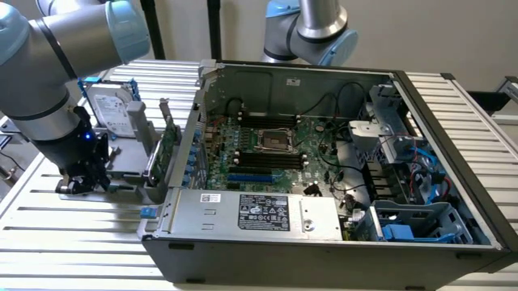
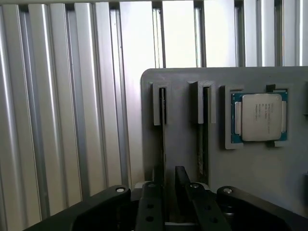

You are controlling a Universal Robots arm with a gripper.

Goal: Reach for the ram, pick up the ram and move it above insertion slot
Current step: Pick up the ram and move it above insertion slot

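Grey tray [image 2: 260, 163] holds ram [image 2: 163, 134] edge-on, tool [image 2: 169, 172] straddles it; PSU label [image 1: 265, 213] illegible

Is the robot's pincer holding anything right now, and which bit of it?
Nothing is held yet. The pincer is open, straddling one end of the ram, which sits on edge in the gray tray.

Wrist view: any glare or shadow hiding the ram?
Wrist view: glare whitens the table slats beyond the grey tray; its slots are in deep shadow, so the ram reads as a dark edge. Exterior view: light is even, with shadow inside the computer case.
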